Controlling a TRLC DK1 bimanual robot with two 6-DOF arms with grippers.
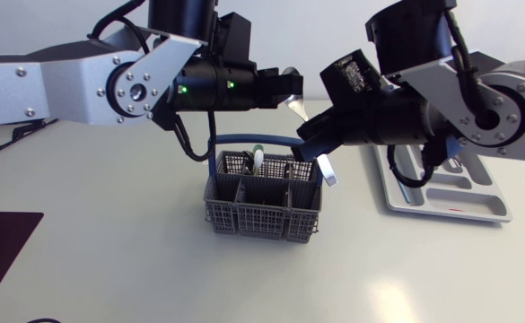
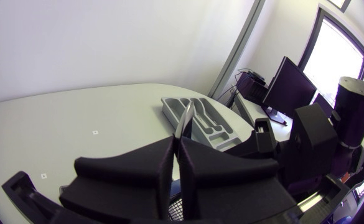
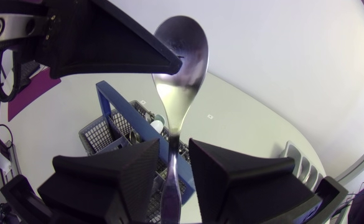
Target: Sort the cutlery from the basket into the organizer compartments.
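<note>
- The spoon [image 3: 180,50]: likely stiff, light, slick steel; take its flat handle.
- My left pincer [image 2: 176,149] clamps its bowl; right pincer [image 3: 175,152] apart around the handle.

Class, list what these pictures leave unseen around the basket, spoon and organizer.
- Head view: the right arm and the basket's own walls hide what lies in the grey mesh basket with a blue handle.
- Head view: that arm covers the far end of the grey plastic organizer tray.
- Right wrist view: the handle end of the silver metal spoon is cut off at the edge.
</note>
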